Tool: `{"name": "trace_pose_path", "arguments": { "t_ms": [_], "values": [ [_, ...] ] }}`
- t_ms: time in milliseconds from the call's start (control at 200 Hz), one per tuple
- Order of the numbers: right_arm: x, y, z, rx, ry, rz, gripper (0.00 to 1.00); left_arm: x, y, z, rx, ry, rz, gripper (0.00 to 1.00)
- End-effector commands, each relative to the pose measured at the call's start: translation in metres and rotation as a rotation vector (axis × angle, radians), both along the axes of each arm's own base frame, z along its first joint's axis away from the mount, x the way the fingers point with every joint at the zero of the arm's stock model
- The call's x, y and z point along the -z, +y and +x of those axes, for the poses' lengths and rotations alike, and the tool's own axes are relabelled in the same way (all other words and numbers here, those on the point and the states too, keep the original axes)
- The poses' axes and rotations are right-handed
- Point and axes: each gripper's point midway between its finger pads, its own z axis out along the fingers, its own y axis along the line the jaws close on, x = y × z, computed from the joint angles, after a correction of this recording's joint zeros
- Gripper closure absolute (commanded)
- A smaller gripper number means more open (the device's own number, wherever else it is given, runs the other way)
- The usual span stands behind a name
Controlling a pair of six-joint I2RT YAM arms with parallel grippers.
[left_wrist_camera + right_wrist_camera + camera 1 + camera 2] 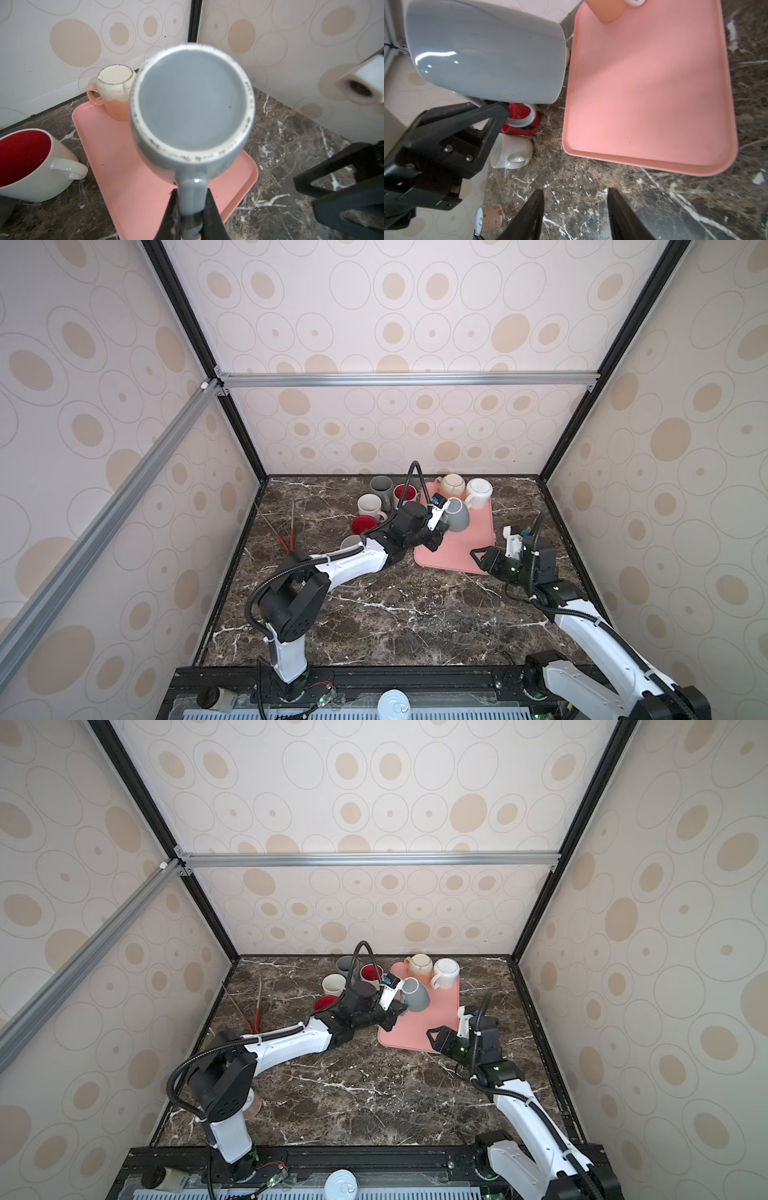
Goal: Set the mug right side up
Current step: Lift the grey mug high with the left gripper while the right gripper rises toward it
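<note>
Gripping the handle of a grey mug (457,516), the left gripper (441,529) is clamping its jaws tight on it and holding the mug over the far left part of a pink tray (471,549). The mug is tilting onto its side, and in the left wrist view its unglazed base is facing the camera. The right gripper (478,554) is hanging by the tray's near edge, its jaws standing apart with nothing between them. Two more mugs are sitting at the tray's far end: a peach and cream mug (452,485) and a white mug (478,492).
</note>
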Motion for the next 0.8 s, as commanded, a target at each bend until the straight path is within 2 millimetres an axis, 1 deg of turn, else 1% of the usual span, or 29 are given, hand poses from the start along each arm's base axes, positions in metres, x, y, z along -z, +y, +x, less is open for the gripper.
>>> {"name": "trace_pose_path", "arguments": {
  "t_ms": [0, 50, 165, 240, 345, 420, 450, 460, 470, 580, 670, 795],
  "values": [
    [-0.046, 0.012, 0.003, -0.050, -0.162, 0.107, 0.47, -0.118, 0.017, 0.001, 0.014, -0.138, -0.384, 1.00],
    [-0.061, 0.015, 0.002, -0.064, -0.207, 0.131, 0.48, -0.135, 0.028, -0.001, 0.023, -0.142, -0.471, 1.00],
    [-0.086, 0.019, 0.004, -0.074, -0.269, 0.182, 0.48, -0.168, 0.055, -0.008, 0.049, -0.146, -0.660, 1.00],
    [-0.104, 0.025, 0.005, -0.099, -0.321, 0.219, 0.47, -0.183, 0.069, -0.015, 0.067, -0.160, -0.743, 1.00],
    [-0.130, 0.040, 0.003, -0.157, -0.404, 0.240, 0.48, -0.203, 0.082, -0.026, 0.100, -0.179, -0.828, 1.00],
    [-0.142, 0.051, 0.002, -0.197, -0.438, 0.233, 0.48, -0.213, 0.090, -0.033, 0.128, -0.179, -0.888, 1.00],
    [-0.147, 0.053, 0.004, -0.203, -0.451, 0.231, 0.48, -0.218, 0.092, -0.037, 0.151, -0.179, -0.916, 1.00],
    [-0.149, 0.060, 0.000, -0.227, -0.455, 0.236, 0.47, -0.219, 0.092, -0.039, 0.166, -0.177, -0.921, 1.00],
    [-0.151, 0.063, 0.000, -0.237, -0.461, 0.238, 0.48, -0.221, 0.093, -0.040, 0.174, -0.174, -0.930, 1.00],
    [-0.175, 0.082, -0.003, -0.309, -0.533, 0.268, 0.47, -0.234, 0.099, -0.051, 0.240, -0.161, -1.018, 1.00],
    [-0.193, 0.092, -0.002, -0.343, -0.574, 0.292, 0.46, -0.244, 0.105, -0.059, 0.272, -0.170, -1.070, 1.00],
    [-0.214, 0.104, 0.001, -0.395, -0.615, 0.335, 0.45, -0.251, 0.107, -0.066, 0.302, -0.169, -1.088, 1.00]
  ]
}}
